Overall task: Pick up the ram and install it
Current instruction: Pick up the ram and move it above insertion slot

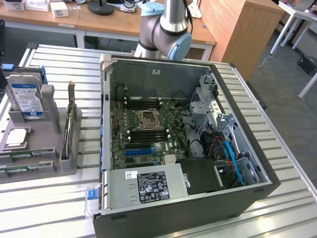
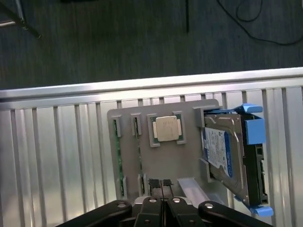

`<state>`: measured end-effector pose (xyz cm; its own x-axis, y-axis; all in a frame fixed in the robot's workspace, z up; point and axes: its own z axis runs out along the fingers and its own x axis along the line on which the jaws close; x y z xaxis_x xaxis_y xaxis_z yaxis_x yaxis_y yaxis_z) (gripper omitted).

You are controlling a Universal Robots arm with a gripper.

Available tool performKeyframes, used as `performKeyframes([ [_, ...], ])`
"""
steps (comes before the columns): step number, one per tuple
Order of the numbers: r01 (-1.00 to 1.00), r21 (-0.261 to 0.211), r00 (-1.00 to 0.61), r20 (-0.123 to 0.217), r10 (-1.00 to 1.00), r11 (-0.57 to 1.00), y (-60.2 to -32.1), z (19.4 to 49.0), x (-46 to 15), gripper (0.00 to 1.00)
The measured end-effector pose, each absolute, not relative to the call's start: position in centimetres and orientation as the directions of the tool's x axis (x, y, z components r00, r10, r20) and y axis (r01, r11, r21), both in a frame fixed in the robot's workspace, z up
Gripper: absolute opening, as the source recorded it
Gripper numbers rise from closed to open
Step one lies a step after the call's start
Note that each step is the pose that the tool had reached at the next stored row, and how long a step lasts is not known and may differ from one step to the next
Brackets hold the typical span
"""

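Black tips of the pincer [image 2: 161, 184] are pressed together, holding nothing, over the grey holder's [image 2: 189, 158] edge. There the ram [image 2: 116, 156] lies in its slot, beside a processor [image 2: 166, 128] and a hard drive [image 2: 227, 156]. The exterior view adds the open computer case [image 1: 198, 214] farther along the worktop [image 1: 287, 148].

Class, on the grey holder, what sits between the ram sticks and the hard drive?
A processor chip sits between the ram sticks and the hard drive, seen in the wrist view.
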<state>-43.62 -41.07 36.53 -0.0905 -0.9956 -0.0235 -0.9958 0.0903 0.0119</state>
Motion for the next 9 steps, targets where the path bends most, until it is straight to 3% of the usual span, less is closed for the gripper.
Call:
performKeyframes([
  [9,-1.000,0.012,-0.006,-0.023,-1.000,0.006,-41.07,36.53,-43.62,0.11],
])
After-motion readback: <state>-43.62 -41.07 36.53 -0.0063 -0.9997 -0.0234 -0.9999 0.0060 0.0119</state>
